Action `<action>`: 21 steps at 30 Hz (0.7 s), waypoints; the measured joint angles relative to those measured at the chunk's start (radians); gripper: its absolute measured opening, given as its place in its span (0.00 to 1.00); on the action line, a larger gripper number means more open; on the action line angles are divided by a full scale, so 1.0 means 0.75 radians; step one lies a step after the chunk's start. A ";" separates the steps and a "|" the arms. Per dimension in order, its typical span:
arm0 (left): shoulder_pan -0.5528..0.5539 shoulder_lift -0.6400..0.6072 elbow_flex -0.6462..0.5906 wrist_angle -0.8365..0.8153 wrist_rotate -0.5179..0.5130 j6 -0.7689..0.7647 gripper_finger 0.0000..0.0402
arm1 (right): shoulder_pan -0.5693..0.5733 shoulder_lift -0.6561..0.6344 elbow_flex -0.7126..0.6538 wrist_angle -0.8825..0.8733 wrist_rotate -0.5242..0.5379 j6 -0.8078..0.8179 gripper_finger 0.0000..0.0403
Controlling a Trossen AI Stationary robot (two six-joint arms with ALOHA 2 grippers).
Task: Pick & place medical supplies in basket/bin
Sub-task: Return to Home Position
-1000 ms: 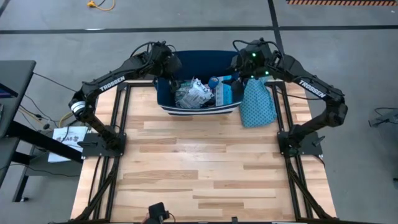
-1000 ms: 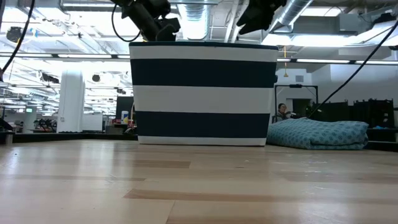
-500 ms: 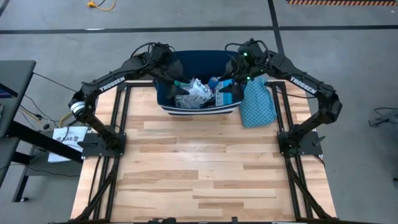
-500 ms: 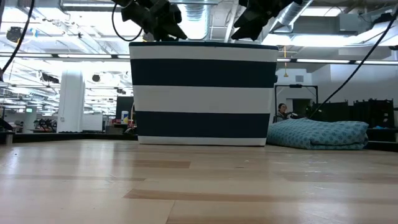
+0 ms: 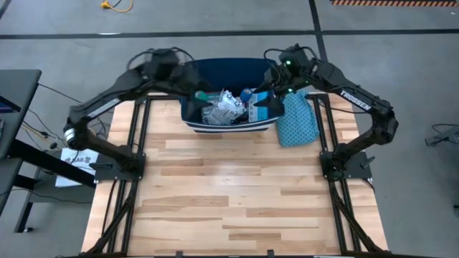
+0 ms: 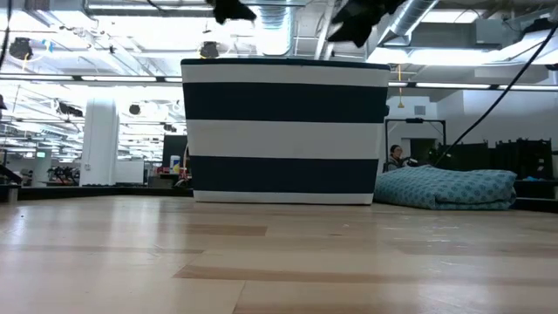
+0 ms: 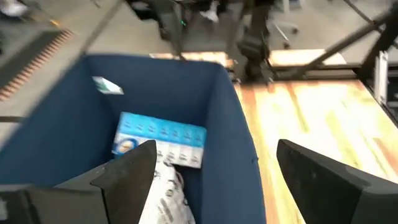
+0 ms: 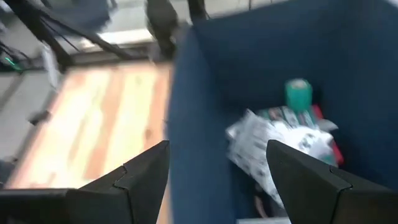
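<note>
The navy fabric bin [image 5: 228, 69] stands mouth-up at the table's far edge, its long axis running left to right. It holds crinkled white packets [image 5: 221, 107], a teal tape roll [image 8: 298, 93] and a blue-white printed box [image 7: 161, 140]. The left gripper [image 7: 216, 146] hangs over the bin's left rim and the right gripper [image 8: 217, 144] over its right rim, both spread and empty. A teal dotted cloth [image 5: 296, 118] lies just beside the bin's right wall. The plank table [image 5: 237, 193] spreads wide in front.

Matte black, jointed: left arm [image 5: 107, 105], right arm [image 5: 356, 99]. Lettered TROSSEN in white on the right. Ringed white on the left, toward 9 o'clock. Lit green toward 1 o'clock. Tipped with dark wedge fingers [image 7: 124, 177].
</note>
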 joint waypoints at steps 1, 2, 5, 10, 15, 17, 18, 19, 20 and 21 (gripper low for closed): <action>-0.012 -0.034 0.000 -0.001 -0.024 -0.013 0.80 | 0.001 -0.023 0.000 0.009 -0.015 0.028 0.65; -0.023 -0.070 -0.002 -0.001 -0.038 -0.032 0.80 | 0.001 -0.048 0.000 0.012 -0.035 0.052 0.65; -0.066 -0.195 -0.040 0.001 -0.038 -0.152 0.80 | 0.000 -0.151 -0.038 0.062 -0.078 0.132 0.65; -0.260 -0.444 -0.191 0.050 -0.165 -0.372 0.80 | 0.026 -0.438 -0.285 0.344 -0.026 0.379 0.65; -0.434 -0.719 -0.498 0.217 -0.419 -0.529 0.80 | 0.134 -0.757 -0.612 0.610 0.145 0.586 0.65; -0.479 -0.832 -0.644 0.314 -0.487 -0.569 0.80 | 0.198 -0.862 -0.723 0.684 0.220 0.634 0.65; -0.495 -0.889 -0.719 0.361 -0.505 -0.581 0.80 | 0.229 -0.910 -0.774 0.710 0.251 0.638 0.65; -0.510 -0.941 -0.787 0.401 -0.520 -0.589 0.80 | 0.258 -0.951 -0.820 0.731 0.278 0.634 0.65; -0.522 -0.994 -0.863 0.434 -0.536 -0.594 0.80 | 0.285 -0.988 -0.859 0.739 0.297 0.618 0.65; -0.531 -1.042 -0.931 0.455 -0.561 -0.603 0.80 | 0.309 -1.019 -0.894 0.738 0.311 0.595 0.65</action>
